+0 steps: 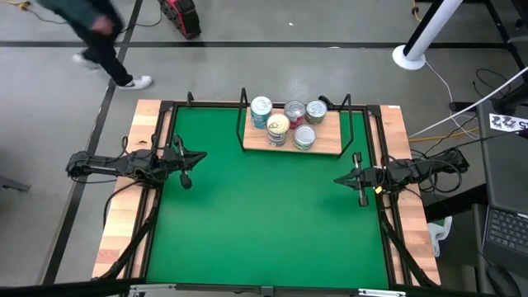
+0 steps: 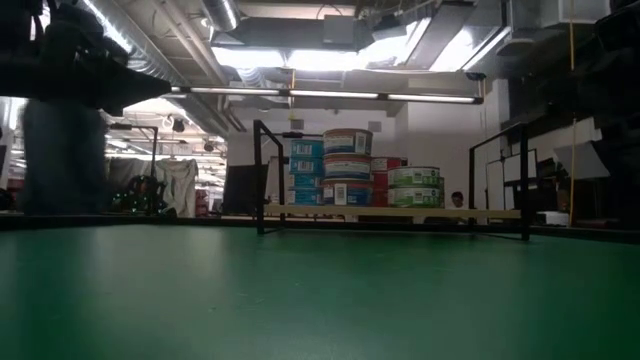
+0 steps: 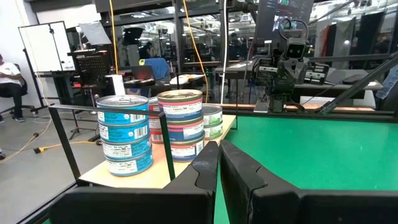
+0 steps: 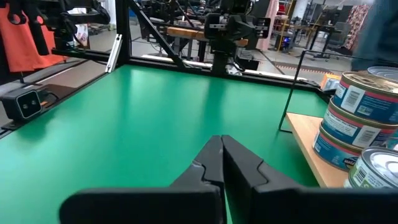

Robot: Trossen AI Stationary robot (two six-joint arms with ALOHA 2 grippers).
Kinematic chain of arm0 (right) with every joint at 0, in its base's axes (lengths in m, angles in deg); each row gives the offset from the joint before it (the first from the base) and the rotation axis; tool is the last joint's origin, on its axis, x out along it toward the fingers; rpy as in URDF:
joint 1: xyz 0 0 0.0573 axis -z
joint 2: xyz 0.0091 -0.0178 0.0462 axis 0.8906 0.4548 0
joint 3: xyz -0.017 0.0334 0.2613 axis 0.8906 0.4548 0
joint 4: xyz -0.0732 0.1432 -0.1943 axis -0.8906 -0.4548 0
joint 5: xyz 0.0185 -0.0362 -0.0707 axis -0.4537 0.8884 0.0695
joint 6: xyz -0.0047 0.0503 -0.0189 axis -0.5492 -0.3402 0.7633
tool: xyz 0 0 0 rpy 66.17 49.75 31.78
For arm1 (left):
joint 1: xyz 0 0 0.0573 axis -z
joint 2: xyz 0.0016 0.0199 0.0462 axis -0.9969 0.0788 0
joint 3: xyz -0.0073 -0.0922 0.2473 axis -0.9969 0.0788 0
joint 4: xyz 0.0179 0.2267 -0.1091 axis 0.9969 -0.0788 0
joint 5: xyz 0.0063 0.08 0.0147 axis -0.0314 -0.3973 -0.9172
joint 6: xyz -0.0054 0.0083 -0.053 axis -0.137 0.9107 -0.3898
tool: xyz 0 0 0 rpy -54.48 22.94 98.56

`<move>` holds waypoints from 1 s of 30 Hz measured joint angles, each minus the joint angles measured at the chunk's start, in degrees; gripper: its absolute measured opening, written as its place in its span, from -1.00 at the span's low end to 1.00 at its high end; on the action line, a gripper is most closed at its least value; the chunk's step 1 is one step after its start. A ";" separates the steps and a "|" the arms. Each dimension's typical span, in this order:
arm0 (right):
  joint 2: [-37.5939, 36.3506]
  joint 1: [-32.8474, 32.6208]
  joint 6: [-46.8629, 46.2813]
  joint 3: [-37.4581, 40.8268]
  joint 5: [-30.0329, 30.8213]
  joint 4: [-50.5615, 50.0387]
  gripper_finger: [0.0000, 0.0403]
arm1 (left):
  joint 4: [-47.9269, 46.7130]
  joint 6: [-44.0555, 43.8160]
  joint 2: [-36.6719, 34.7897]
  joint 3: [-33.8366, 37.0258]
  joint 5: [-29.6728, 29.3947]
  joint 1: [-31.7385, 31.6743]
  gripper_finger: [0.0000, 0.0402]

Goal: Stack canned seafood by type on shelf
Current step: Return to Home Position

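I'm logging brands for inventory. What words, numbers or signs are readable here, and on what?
No text is clear enough to quote.
Labels of the tins on the shelf: print is visible, but too small and blurred to read.
Black-and-white marker sheet beside the table: only a pattern, no legible words.
Whiteboard in the room: nothing legible.

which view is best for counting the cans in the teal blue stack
Left wrist view: the teal-blue stack stands nearest, side labels showing, four cans tall. High view shows only its top lid; low view shows it far off. Right wrist view: cannot tell it apart.
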 joint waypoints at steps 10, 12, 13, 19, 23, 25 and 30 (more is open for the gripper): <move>0.00 0.00 -1.16 -0.02 -0.52 0.06 -0.96 | 0.00 0.03 0.00 0.00 0.02 0.01 -0.94; 0.00 0.00 -1.21 -0.02 -0.52 0.06 -0.96 | 0.00 0.01 0.00 0.00 0.00 0.00 -0.94; 0.00 0.00 -1.21 -0.02 -0.55 0.08 -0.96 | 0.00 -0.01 0.00 0.00 0.02 -0.01 -0.94; 0.00 0.00 -1.32 0.00 -0.65 0.12 -0.96 | 0.00 0.00 0.00 0.00 0.02 -0.01 -0.94; 0.00 0.00 -1.32 0.00 -0.68 0.14 -0.96 | 0.00 -0.02 0.00 0.00 0.02 0.01 -0.94; 0.38 -1.38 -1.35 0.02 -0.14 0.28 -0.96 | 0.00 0.03 0.00 0.00 0.02 0.01 -0.94; 0.52 -5.05 -1.36 0.02 -0.54 0.13 -0.96 | 0.00 0.01 0.00 0.00 0.02 -0.01 -0.94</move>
